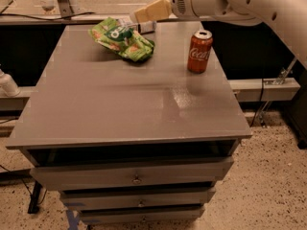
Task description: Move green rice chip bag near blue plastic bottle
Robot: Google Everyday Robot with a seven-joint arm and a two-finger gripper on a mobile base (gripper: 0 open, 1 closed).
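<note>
The green rice chip bag (123, 38) lies flat on the far left part of the grey table (120, 109). The blue plastic bottle (145, 27) is a small pale bottle with a white label. It lies at the table's far edge, just right of the bag and close to it, partly hidden under the gripper. My gripper (149, 11), cream-coloured, hangs above the far edge over the bottle. It is off the bag, above and to the right of it. The white arm reaches in from the upper right.
A red cola can (199, 51) stands upright at the right of the table, right of the bag. Drawers (134, 176) sit below the tabletop. A white object (7, 84) is off the table's left edge. A pale ledge (268, 87) runs to the right.
</note>
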